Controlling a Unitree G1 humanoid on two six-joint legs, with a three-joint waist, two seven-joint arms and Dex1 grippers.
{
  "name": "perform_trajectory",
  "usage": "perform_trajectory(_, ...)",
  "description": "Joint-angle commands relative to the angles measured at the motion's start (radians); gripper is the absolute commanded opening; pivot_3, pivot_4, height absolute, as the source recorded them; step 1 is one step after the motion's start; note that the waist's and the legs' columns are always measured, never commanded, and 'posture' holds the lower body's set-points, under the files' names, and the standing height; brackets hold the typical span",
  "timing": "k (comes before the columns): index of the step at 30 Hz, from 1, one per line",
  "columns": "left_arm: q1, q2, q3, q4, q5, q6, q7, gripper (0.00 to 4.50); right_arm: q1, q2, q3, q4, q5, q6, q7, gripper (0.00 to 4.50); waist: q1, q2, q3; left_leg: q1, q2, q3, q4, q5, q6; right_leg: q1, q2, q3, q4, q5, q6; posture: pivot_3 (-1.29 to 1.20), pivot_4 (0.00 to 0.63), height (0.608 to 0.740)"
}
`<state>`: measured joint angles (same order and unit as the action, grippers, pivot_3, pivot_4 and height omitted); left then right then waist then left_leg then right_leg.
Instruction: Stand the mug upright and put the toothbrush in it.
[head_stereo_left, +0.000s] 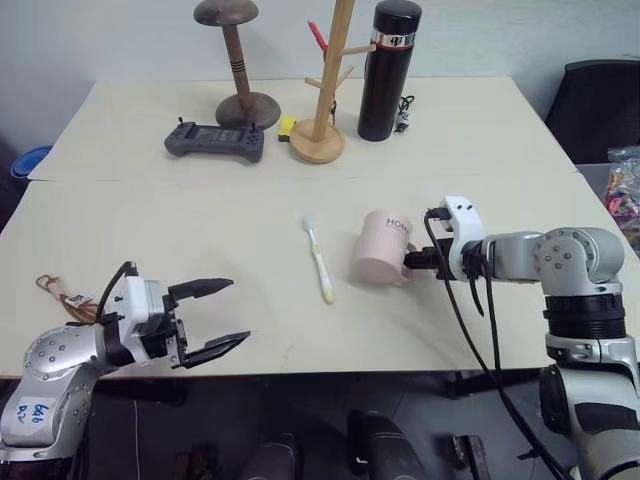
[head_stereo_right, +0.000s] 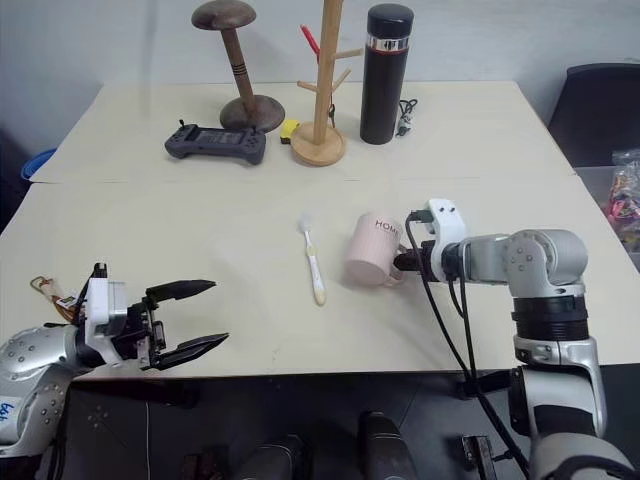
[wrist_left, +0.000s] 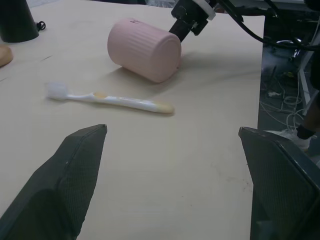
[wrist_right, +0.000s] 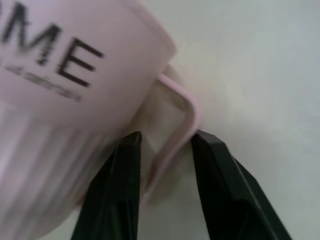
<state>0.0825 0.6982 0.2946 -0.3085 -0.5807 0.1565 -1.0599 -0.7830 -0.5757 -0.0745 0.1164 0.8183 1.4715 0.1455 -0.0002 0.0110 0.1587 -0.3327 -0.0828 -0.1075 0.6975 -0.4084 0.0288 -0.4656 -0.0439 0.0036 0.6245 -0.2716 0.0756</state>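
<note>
The pale pink cylindrical mug (head_stereo_left: 382, 258) lies on its side mid-table; the right gripper (wrist_right: 165, 142) is closing around its handle — ready to tip it upright. The slim white toothbrush (head_stereo_left: 319, 257) lies at its nine o'clock. The left gripper (head_stereo_left: 215, 318) waits, spread wide.

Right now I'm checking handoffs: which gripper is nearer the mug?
Right. The right gripper has its jaws around the mug handle; the left gripper waits apart, past the toothbrush.

Your left gripper (head_stereo_left: 210, 319) hovers low with its 2 fingers spread wide, while your right gripper (wrist_right: 165, 142) is closing around a mug handle (wrist_right: 175, 135).
</note>
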Motion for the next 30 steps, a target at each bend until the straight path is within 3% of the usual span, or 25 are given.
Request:
perform_trajectory(1,-0.011,-0.007,0.009,-0.012,0.005,-0.023,0.016,4.50,0.019,0.012,0.003,-0.027,-0.009,-0.020,0.090,0.25,0.000,0.000,0.000,0.000,0.000,0.000,0.000,0.000,0.000,0.000,0.000,0.000,0.000,0.000,0.000,0.00,0.150,0.740)
perform_trajectory(2,-0.015,-0.009,0.009,-0.009,0.004,-0.023,0.020,4.50,0.028,0.014,-0.013,-0.041,-0.006,-0.061,0.126,0.03,0.000,0.000,0.000,0.000,0.000,0.000,0.000,0.000,0.000,0.000,0.000,0.000,0.000,0.000,0.000,0.00,0.150,0.740)
perform_trajectory(4,-0.014,-0.017,0.015,-0.006,-0.001,-0.013,0.040,4.50,0.072,0.007,-0.030,-0.100,-0.048,-0.276,0.236,0.03,0.000,0.001,0.000,0.000,0.000,0.000,0.000,0.000,0.000,0.000,0.000,0.000,0.000,0.000,0.000,0.00,0.150,0.740)
perform_trajectory(8,0.010,-0.005,0.024,-0.004,-0.016,0.075,0.086,4.50,0.202,0.070,-0.040,-0.092,-0.264,-0.950,0.435,0.03,0.000,0.002,0.001,-0.001,-0.001,0.000,0.000,-0.001,0.001,-0.001,0.000,0.000,0.000,0.001,0.001,0.00,0.150,0.740)
perform_trajectory(12,0.004,-0.012,0.028,0.008,-0.007,0.088,0.110,4.50,0.260,0.181,-0.019,0.123,-0.436,-1.567,0.561,0.03,-0.004,0.002,0.001,0.000,-0.001,0.001,0.000,-0.001,0.001,-0.001,0.000,0.000,0.001,0.001,0.001,0.00,0.150,0.740)
perform_trajectory(15,0.003,-0.012,0.028,0.012,0.005,0.088,0.125,4.50,0.254,0.218,0.006,0.301,-0.561,-1.765,0.513,0.03,-0.010,0.002,0.001,0.001,-0.001,0.002,0.000,0.000,0.001,-0.001,0.001,0.001,0.002,0.001,0.001,0.00,0.150,0.740)
perform_trajectory(17,0.003,-0.012,0.037,0.005,-0.008,0.099,0.134,4.50,0.267,0.241,0.009,0.348,-0.500,-1.761,0.634,0.03,-0.012,0.003,0.002,0.001,-0.001,0.003,0.000,0.000,0.001,-0.001,0.001,0.001,0.002,0.000,0.001,0.00,0.150,0.740)
perform_trajectory(18,0.003,-0.011,0.042,0.002,-0.018,0.104,0.134,4.50,0.277,0.246,0.010,0.347,-0.455,-1.733,0.709,0.41,-0.013,0.003,0.002,0.001,-0.001,0.003,0.000,0.000,0.001,-0.001,0.001,0.001,0.002,0.000,0.001,0.00,0.150,0.740)
perform_trajectory(19,0.004,-0.010,0.046,0.001,-0.024,0.107,0.134,4.50,0.282,0.249,0.010,0.348,-0.427,-1.714,0.759,0.52,-0.014,0.003,0.002,0.001,-0.001,0.003,0.000,0.000,0.001,-0.001,0.001,0.001,0.002,0.000,0.001,0.00,0.150,0.740)
perform_trajectory(23,0.019,-0.006,0.088,0.000,-0.029,0.136,0.167,4.50,0.312,0.206,-0.023,0.358,-0.488,-1.793,0.723,1.67,-0.018,0.003,0.002,0.001,-0.001,0.002,0.001,0.000,0.001,-0.001,0.001,0.001,0.002,0.000,0.001,0.00,0.150,0.740)
perform_trajectory(30,0.081,0.017,0.182,0.049,0.029,0.157,0.224,4.50,0.416,0.056,-0.066,0.230,-0.446,-1.729,0.814,4.02,-0.003,0.003,0.002,0.001,-0.001,0.002,0.001,0.000,0.001,-0.001,0.000,0.001,0.002,0.000,0.001,0.00,0.150,0.740)
